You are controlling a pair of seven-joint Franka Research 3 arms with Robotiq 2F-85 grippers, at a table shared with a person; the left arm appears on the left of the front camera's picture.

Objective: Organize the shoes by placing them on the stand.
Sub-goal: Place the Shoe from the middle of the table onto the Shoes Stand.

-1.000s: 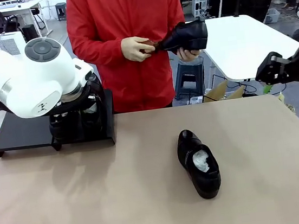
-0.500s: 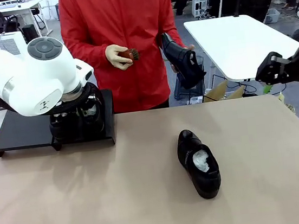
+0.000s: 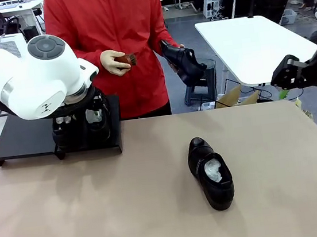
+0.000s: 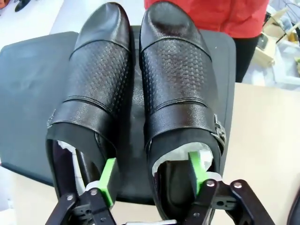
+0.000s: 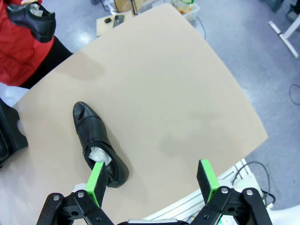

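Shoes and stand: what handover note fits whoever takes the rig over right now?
Left gripper: open, at the heel ends of two shoes side by side on the stand.
Right gripper: open, empty, raised at the right side of the table.
Third shoe: lying on the table.
Fourth shoe: held by the person, with a brush.
Done: two shoes placed. Left: two.

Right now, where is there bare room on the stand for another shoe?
The stand is bare left of the two shoes. Its right end is crowded: shoes side by side, left gripper over them. The table around the lone shoe is free.
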